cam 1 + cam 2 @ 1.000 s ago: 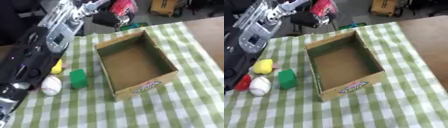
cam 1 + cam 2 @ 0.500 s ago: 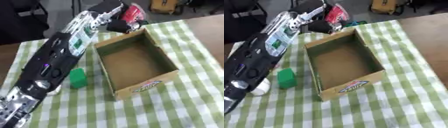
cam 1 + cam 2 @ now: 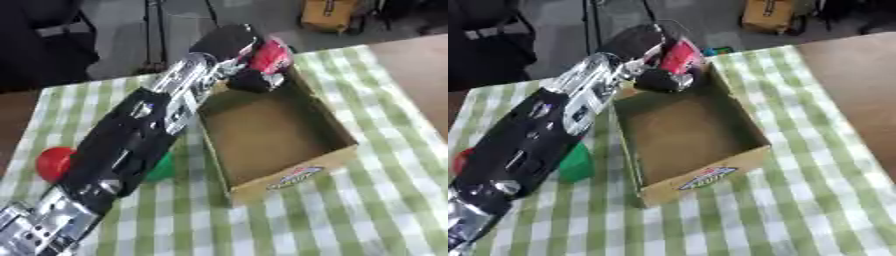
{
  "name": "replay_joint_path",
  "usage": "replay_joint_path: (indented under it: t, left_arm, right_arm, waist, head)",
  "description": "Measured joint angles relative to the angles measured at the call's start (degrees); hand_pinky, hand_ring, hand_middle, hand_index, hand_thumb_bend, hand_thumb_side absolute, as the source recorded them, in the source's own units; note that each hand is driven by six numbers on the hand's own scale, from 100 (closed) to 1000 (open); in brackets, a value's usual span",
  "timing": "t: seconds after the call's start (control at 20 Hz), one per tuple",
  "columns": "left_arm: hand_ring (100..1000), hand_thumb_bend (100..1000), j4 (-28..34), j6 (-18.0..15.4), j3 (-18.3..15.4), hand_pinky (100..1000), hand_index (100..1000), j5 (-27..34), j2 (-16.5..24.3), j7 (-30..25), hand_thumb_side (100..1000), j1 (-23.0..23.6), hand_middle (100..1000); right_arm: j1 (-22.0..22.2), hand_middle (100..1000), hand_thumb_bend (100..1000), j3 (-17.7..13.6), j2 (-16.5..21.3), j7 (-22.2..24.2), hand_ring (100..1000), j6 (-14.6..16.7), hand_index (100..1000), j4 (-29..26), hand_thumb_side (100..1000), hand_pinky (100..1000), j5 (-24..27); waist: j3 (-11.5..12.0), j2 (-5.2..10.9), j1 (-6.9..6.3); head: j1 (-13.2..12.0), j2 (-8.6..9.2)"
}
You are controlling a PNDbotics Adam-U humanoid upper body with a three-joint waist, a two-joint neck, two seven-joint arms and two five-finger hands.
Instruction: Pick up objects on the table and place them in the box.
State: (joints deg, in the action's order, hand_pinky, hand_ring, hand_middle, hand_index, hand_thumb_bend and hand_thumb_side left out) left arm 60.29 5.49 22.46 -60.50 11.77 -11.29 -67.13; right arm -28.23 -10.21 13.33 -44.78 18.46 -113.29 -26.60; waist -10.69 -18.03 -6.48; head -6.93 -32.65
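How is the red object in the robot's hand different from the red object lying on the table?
The held red object is above the far end of the box, gripped by the left hand; the red object on the table lies on the cloth, partly hidden by the arm. Both are red.

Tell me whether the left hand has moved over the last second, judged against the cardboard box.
Yes. The left hand, curled round a red object, has swung from beyond the cardboard box's far left corner to over its far wall.

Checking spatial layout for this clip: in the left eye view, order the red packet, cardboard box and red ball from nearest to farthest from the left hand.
1. Red packet, held in the left hand.
2. Cardboard box, just below it.
3. Red ball, far left beside the arm.
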Motion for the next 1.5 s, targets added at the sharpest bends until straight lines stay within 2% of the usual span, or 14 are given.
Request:
replay_joint_path:
  t: [0.05,0.2,0.25,0.4,0.45,0.55,0.6,0.65,0.7,0.75,0.9,0.95,1.15,1.5]
  left_arm:
    - [628,100,-0.4,-0.1,0.2,589,848,-0.8,-0.2,-0.2,905,0.2,676]
    - [671,104,-1.3,0.1,0.6,627,878,-3.5,-0.5,-2.2,915,0.3,724]
    - [695,101,-1.4,0.1,0.6,645,929,-4.1,-0.6,-3.1,927,0.4,749]
    - [737,112,-1.4,-0.5,0.8,688,963,-4.6,-1.1,-5.2,947,0.6,786]
    - [794,134,-1.3,-0.7,1.0,737,1000,-4.6,-1.2,-5.7,968,0.6,850]
    - [903,203,-1.2,-1.2,1.2,841,1000,-4.5,-1.3,-6.7,1000,0.7,961]
    - [903,203,-1.2,-1.5,1.3,841,1000,-4.5,-1.3,-7.2,1000,0.7,961]
    - [1000,337,-1.2,-1.7,1.4,1000,1000,-4.5,-1.3,-7.7,1000,0.7,1000]
    - [1000,337,-1.1,-2.0,1.5,1000,1000,-4.5,-1.3,-8.3,1000,0.7,1000]
    - [1000,530,-0.9,-2.3,1.7,1000,1000,-4.4,-1.3,-8.8,1000,0.7,1000]
    - [1000,530,-0.1,-3.3,2.2,1000,1000,-4.1,-1.3,-10.8,1000,0.7,1000]
    - [1000,886,0.2,-3.5,2.4,1000,1000,-4.0,-1.3,-11.4,1000,0.7,1000]
    - [1000,973,1.0,-4.1,2.8,1000,1000,-3.0,-1.3,-14.4,1000,0.6,1000]
    - [1000,890,2.9,-3.3,3.1,1000,1000,-2.7,-1.3,-17.6,1000,0.6,1000]
  right_arm:
    - [0.0,592,100,0.0,0.0,0.0,682,0.0,700,0.0,831,570,0.0]
    - [0.0,592,100,0.0,0.0,0.0,682,0.0,700,0.0,830,570,0.0]
    - [0.0,592,100,0.0,0.0,0.0,682,0.0,700,0.0,829,569,0.0]
    - [0.0,592,100,0.0,0.0,0.0,682,0.0,700,0.0,829,569,0.1]
    - [0.0,591,100,0.0,0.0,0.0,681,0.0,700,0.0,830,569,0.2]
    - [0.0,591,100,0.0,0.0,0.0,682,0.0,700,0.0,829,569,0.2]
    - [0.0,591,100,0.0,0.0,0.0,682,0.0,700,0.0,829,569,0.3]
    - [0.0,591,100,0.0,0.0,0.0,682,0.0,700,0.0,828,569,0.3]
    - [0.0,591,100,0.0,0.0,0.0,682,0.0,700,0.0,828,569,0.3]
    - [0.0,591,100,0.0,0.0,0.0,682,0.0,700,0.0,828,569,0.4]
    - [0.0,591,100,0.0,0.0,0.0,682,0.0,700,0.0,828,569,0.5]
    - [0.0,591,100,0.0,0.0,0.0,682,0.0,700,0.0,826,569,0.5]
    - [0.0,591,100,0.0,-0.1,0.1,682,-0.1,700,0.0,825,569,0.5]
    - [0.0,591,100,0.0,-0.1,0.1,682,-0.1,700,0.0,823,569,0.5]
  waist:
    - [0.0,-0.06,0.05]
    - [0.1,-0.10,0.34]
    - [0.1,-0.11,0.37]
    - [0.1,-0.20,0.38]
    - [0.1,-0.24,0.39]
    - [0.1,-0.27,0.40]
    - [0.1,-0.27,0.45]
    - [0.1,-0.27,0.50]
    - [0.1,-0.27,0.55]
    - [0.1,-0.27,0.57]
    - [0.2,-0.27,0.57]
    - [0.2,-0.27,0.57]
    - [0.2,-0.27,0.58]
    - [0.4,-0.27,0.60]
  head:
    - [0.0,0.01]
    - [0.0,0.02]
    - [0.0,0.02]
    - [0.0,0.02]
    - [0.0,0.02]
    - [0.0,0.02]
    - [0.0,0.02]
    - [0.0,0.02]
    - [0.0,0.02]
    - [0.0,0.02]
    - [0.0,0.02]
    - [0.0,0.02]
    - [0.0,0.02]
    - [0.0,0.02]
